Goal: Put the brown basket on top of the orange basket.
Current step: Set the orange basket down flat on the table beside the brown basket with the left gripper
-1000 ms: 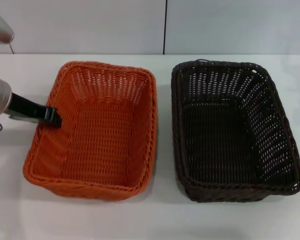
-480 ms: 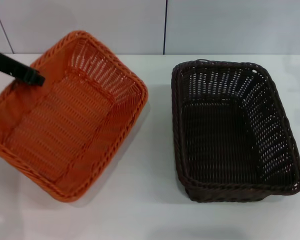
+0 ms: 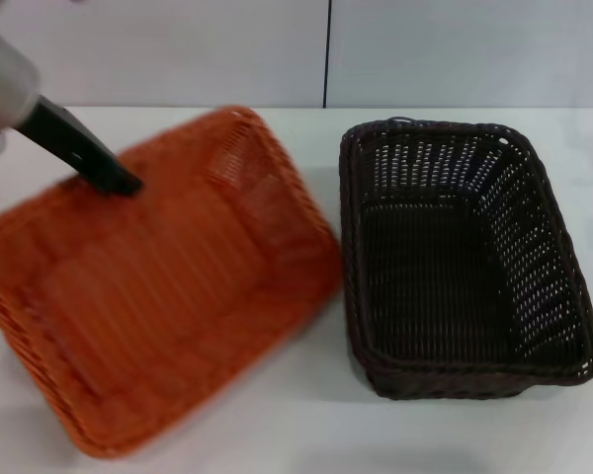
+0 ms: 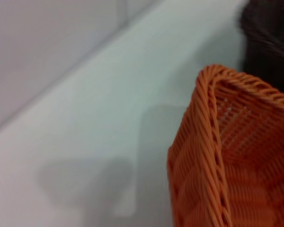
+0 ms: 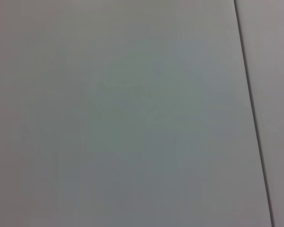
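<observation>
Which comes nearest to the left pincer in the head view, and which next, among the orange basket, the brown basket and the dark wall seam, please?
From the left pincer:
1. Orange basket: at the pincer itself, on the robot's left, tilted.
2. Dark wall seam: behind the table, about centre.
3. Brown basket: flat on the table, on the robot's right; only slightly beyond the seam.

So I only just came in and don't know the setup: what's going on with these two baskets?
The left pincer has the orange basket by its far rim and holds it up at a tilt, on the table's left side. The brown basket sits flat on the table to the right, untouched, with the orange basket's corner right up against it. The right arm is out of sight; its wrist camera shows only a blank wall. So the orange basket is the one being handled, and the brown one is not yet stacked on it.
</observation>
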